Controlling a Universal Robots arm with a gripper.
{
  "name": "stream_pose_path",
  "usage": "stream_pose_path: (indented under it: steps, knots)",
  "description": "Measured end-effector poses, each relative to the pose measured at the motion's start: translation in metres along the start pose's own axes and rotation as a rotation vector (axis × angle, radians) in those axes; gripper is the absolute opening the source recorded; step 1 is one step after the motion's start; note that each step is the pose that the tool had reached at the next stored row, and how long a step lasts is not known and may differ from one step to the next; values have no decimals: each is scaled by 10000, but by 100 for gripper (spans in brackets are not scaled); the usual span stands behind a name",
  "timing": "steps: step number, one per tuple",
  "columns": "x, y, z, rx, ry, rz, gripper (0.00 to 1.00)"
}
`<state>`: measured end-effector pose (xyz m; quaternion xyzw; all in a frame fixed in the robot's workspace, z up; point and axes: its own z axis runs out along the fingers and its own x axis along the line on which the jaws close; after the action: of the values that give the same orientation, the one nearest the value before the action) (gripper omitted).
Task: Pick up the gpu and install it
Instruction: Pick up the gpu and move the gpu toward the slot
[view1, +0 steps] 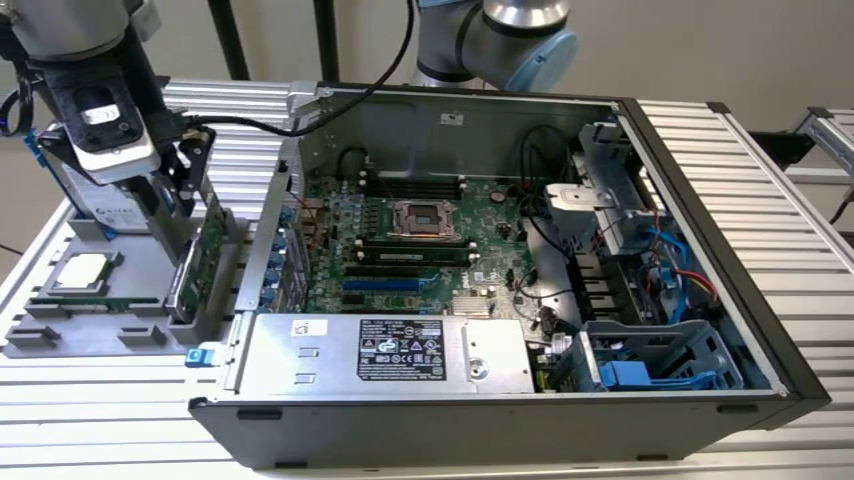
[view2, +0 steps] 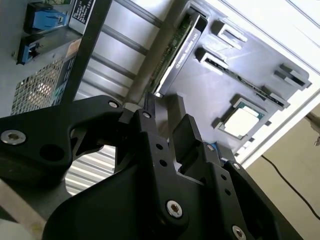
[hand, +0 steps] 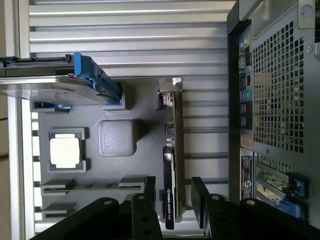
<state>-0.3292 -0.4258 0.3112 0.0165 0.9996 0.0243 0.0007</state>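
First wrist view: fingers (hand: 150, 190) straddle the gpu (hand: 175, 150)

The gripper (hand: 174, 186) has its fingers spread, one on each side of the gpu, with a gap showing on both sides. The card stands on edge in a grey holder (hand: 145, 100). At the exterior view's left, the holder sits on the slatted worktop (view1: 94, 410), just beside the open computer case (view1: 467, 425).

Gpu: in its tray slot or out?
In. The gpu stands on edge in the grey tray beside the case, the open gripper straddling it.
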Motion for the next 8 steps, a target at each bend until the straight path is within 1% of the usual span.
stream_pose_path:
  steps: [8]
  knots:
    - [0, -4, 75, 2, 26, 1, 100]
